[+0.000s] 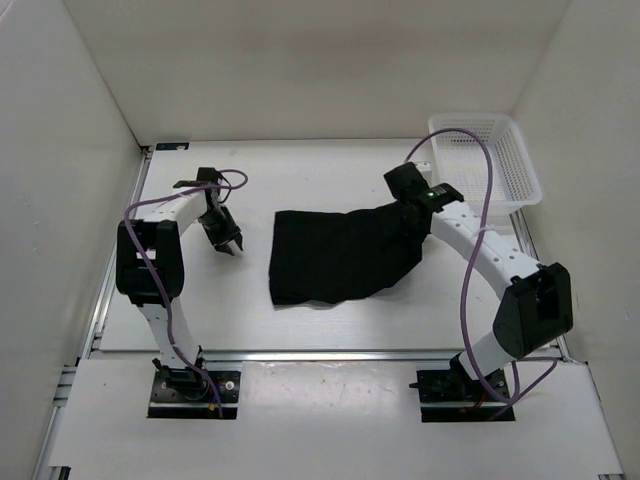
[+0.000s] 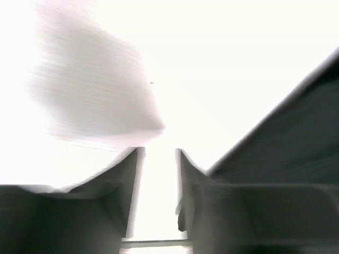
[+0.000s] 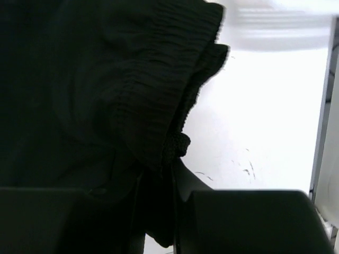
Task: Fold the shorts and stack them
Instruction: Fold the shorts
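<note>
Two pincers: right pincer (image 3: 159,177) clenched on the shorts (image 1: 335,255), left pincer (image 2: 159,154) parted and empty

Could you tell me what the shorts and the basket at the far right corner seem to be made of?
The shorts: soft, matte black cloth, weave unclear; they lie in loose folds, and the waistband is finely gathered, likely elastic. The basket: probably white moulded plastic, given its regular lattice walls and stiff rim.
</note>
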Controlling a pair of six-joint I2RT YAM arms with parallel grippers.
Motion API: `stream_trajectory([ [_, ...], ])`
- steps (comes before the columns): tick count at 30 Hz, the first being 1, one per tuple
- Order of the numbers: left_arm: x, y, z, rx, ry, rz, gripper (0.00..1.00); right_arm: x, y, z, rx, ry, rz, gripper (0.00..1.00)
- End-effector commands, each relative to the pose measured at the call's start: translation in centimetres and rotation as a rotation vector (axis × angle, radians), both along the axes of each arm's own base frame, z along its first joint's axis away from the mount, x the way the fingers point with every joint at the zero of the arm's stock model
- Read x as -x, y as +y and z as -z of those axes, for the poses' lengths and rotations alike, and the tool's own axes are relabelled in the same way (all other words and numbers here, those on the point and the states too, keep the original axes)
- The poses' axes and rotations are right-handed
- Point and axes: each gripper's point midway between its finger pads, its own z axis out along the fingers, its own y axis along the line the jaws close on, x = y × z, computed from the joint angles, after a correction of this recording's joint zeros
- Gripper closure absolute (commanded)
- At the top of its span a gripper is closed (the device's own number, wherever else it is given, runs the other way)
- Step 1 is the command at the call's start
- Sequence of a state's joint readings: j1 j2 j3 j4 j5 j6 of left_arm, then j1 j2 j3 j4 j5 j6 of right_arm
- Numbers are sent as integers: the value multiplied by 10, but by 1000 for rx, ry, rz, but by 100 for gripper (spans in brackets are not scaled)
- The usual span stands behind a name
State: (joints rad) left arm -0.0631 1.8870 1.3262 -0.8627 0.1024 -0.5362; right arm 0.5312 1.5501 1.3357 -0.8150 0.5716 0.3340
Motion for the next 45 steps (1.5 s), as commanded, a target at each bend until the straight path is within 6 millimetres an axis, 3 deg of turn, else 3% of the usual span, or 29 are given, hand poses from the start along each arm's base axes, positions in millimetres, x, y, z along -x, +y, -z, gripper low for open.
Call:
stream_trajectory([
  [1,-15,-13,-26,40,-83,35,66,-9,-11,-11,-57,-67,34,100],
  [3,-15,-30,-15,68,-50,64,90,-8,-15,-7,-46,-56,36,100],
  [10,-12,-106,5,113,8,202,90,-10,-9,-18,-57,-76,5,100],
  [17,-15,-111,26,99,39,187,90,-14,3,-33,-52,-111,-44,100],
  [20,-13,-110,28,97,48,186,90,-16,21,-42,-40,-132,-98,100],
  [25,-7,-105,34,76,64,182,90,-11,75,-49,-15,-131,-238,100],
  [26,-7,-105,34,76,64,182,90,-9,99,-52,-14,-136,-298,100],
  [28,-7,-105,34,76,64,182,90,-6,124,-51,1,-123,-378,100],
  [29,-7,-105,34,76,64,182,90,0,155,-49,2,-119,-455,100],
  [31,-5,-104,33,76,64,182,90,5,185,-47,45,-119,-553,100],
  [32,-5,-104,33,76,64,182,90,9,213,-42,54,-119,-611,100],
  [34,-6,-103,34,65,62,180,90,14,235,-38,58,-106,-668,100],
  [35,-7,-103,29,68,50,181,90,20,248,-28,61,-81,-698,92],
  [37,-5,-103,27,68,48,181,88,19,263,-44,16,-113,-716,71],
  [38,-5,-98,21,71,34,171,78,25,271,-48,-9,-113,-740,29],
  [39,-6,-100,15,84,23,173,71,27,272,-58,-41,-127,-740,18],
  [41,-7,-87,6,84,12,149,57,30,271,-85,-118,-188,-725,6],
  [42,-4,-81,-4,76,-2,149,42,30,263,-81,-123,-185,-706,2],
  [43,-7,-71,-10,68,-12,124,34,27,252,-102,-183,-234,-662,1],
  [45,-7,-55,-31,38,-40,115,25,32,227,-103,-213,-227,-617,1],
])
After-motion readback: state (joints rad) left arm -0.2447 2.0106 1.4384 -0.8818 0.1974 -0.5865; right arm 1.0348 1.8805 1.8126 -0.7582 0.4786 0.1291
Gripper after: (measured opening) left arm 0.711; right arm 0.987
